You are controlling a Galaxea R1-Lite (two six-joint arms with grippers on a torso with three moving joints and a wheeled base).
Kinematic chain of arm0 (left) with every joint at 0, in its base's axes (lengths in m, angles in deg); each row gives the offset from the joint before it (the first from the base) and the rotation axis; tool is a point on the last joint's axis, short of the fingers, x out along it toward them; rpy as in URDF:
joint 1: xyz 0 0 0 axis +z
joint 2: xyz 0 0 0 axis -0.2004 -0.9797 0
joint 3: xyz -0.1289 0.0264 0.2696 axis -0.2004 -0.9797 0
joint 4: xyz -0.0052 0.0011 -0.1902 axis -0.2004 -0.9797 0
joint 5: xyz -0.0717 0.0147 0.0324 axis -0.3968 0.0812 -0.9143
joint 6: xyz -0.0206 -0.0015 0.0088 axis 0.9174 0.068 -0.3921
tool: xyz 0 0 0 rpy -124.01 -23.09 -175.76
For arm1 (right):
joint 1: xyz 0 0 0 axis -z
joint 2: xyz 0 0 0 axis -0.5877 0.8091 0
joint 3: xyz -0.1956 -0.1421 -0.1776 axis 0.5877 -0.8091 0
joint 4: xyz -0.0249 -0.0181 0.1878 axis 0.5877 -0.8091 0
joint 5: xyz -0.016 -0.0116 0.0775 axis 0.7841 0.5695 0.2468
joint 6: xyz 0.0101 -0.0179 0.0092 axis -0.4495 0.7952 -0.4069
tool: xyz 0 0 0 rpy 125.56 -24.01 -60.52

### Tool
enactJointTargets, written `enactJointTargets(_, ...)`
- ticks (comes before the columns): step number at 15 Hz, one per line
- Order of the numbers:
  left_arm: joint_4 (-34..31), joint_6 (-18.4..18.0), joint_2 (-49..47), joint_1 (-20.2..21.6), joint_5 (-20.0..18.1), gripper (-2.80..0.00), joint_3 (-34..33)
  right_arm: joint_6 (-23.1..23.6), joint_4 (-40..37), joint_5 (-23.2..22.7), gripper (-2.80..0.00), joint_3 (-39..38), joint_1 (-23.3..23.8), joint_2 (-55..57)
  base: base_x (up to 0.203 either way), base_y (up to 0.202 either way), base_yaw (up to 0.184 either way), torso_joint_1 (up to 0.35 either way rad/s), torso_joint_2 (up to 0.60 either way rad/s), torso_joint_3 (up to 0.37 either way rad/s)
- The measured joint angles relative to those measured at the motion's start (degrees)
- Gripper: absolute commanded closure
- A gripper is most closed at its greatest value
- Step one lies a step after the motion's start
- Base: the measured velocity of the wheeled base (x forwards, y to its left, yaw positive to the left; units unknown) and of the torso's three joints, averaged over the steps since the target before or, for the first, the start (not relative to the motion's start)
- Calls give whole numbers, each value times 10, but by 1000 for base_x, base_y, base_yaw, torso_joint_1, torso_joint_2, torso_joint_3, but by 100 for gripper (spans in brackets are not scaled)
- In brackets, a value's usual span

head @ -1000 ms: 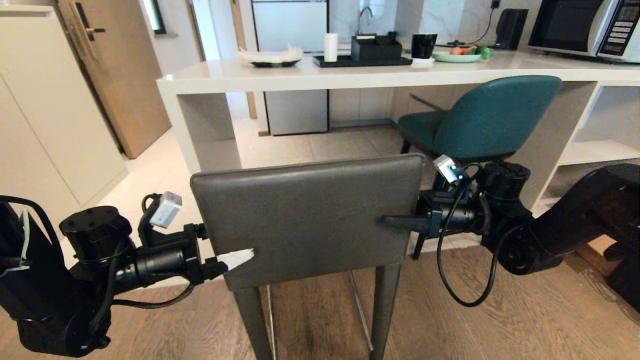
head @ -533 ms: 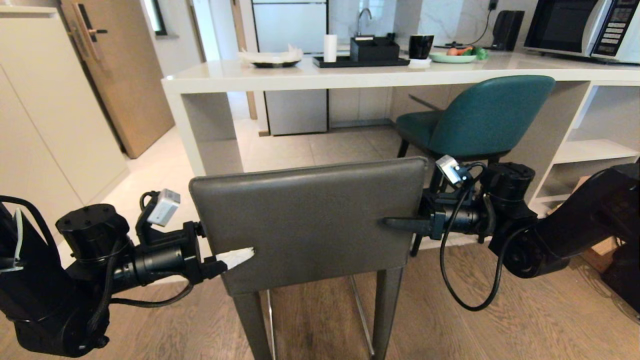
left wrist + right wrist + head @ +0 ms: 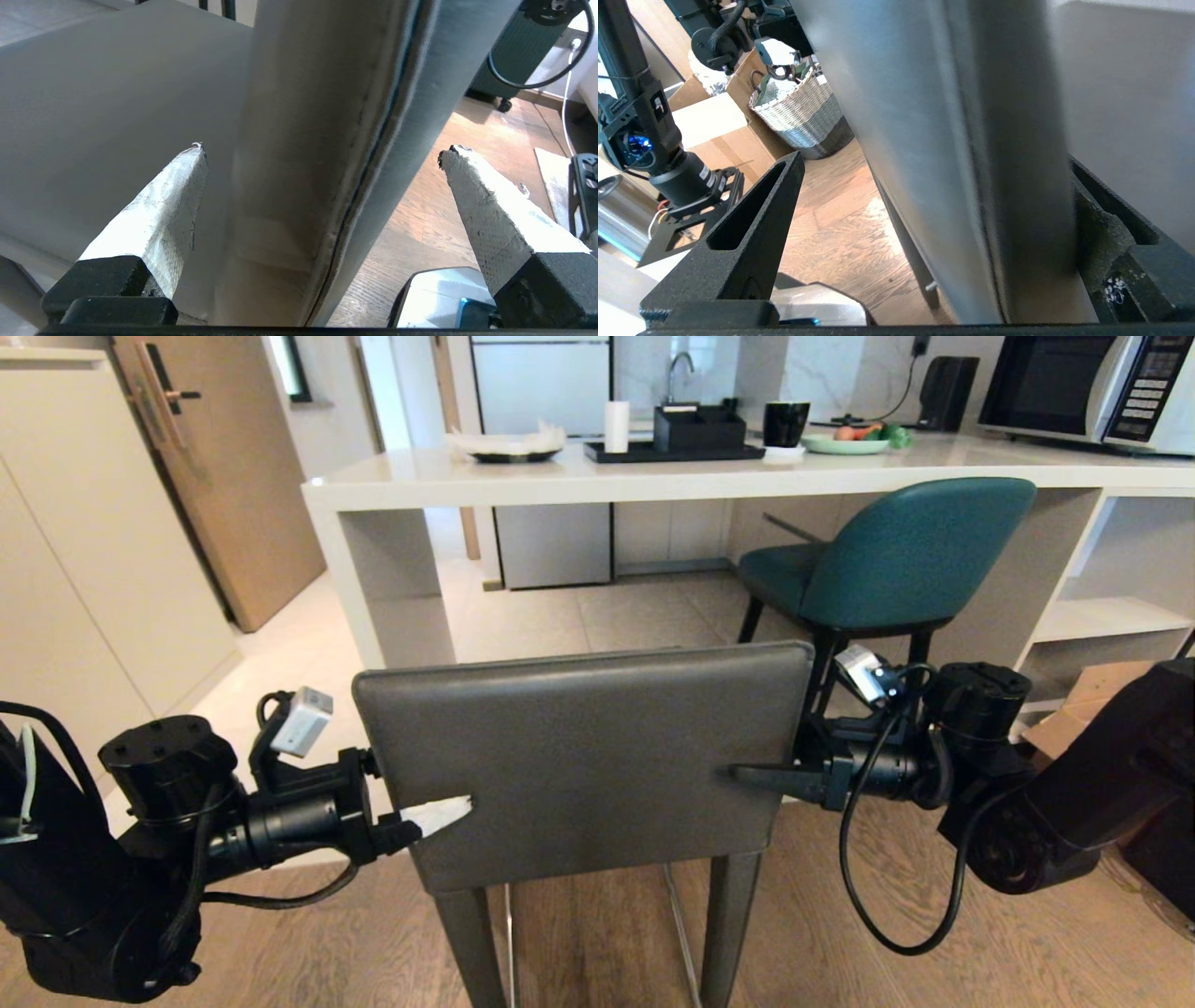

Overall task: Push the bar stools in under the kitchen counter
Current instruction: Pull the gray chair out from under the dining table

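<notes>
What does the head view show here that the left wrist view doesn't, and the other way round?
Head view only: the kitchen counter, the teal stool tucked under it, and the right gripper at the grey stool's other edge.
Left wrist view only: a clear gap on both sides between its taped fingers and the backrest edge.
Both: the grey stool backrest and the open left gripper straddling its edge.

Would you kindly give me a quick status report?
Both claws open, left claw and right claw straddling grey stool's backrest. Stool short of counter. Teal stool tucked in.
</notes>
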Motion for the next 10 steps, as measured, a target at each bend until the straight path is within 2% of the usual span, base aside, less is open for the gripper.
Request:
enactJointTargets(3, 0, 2, 2, 16, 0, -280, -3, -17, -2, 12, -280, 15, 14, -2, 0, 0, 0, 0, 0, 0)
enactJointTargets(6, 0, 8, 9, 62, -1, -280, -19, -49, 1, 17, -280, 24, 61, -10, 0, 0, 0, 0, 0, 0)
enactJointTargets(10, 0, 9, 32, 97, -3, -280, -61, -56, 5, 15, -280, 0, 119, -34, 0, 0, 0, 0, 0, 0)
